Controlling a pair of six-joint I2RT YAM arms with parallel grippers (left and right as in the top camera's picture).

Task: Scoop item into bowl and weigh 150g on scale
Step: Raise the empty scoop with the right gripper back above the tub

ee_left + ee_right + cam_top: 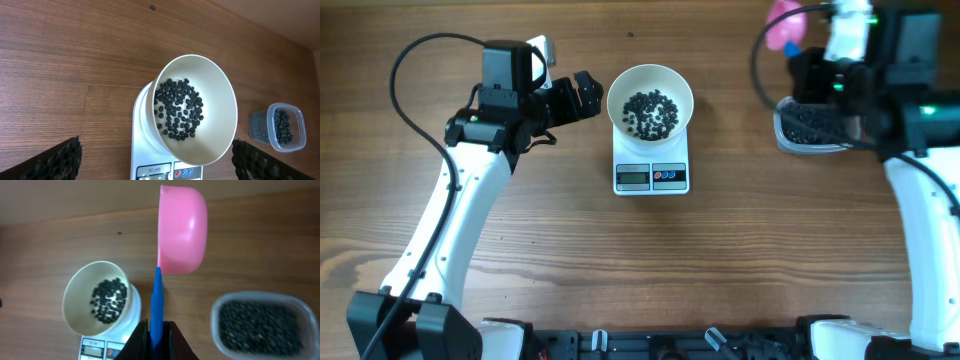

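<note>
step: between scoops, beans (650, 112) lie thin in bowl (623, 88) on scale (651, 178), readout too small to read | next: right gripper (156, 330), clenched on blue handle of pink scoop (182, 230), tipped on edge near tub (216, 325), likely dips again, then needs a level carry | left gripper (585, 95) released, empty, hovering just left of bowl

A pink scoop (182, 227) (blue handle (156, 300)) hovers beside a clear tub (215, 325) on the table (260, 245).

I see a matt brown wood-grain desk (770, 260), a smooth white bowl (220, 115) of matt black beans (178, 109), a white plastic scale (652, 160), a glossy pink plastic scoop (185, 230), and a clear plastic tub (257, 127).
</note>
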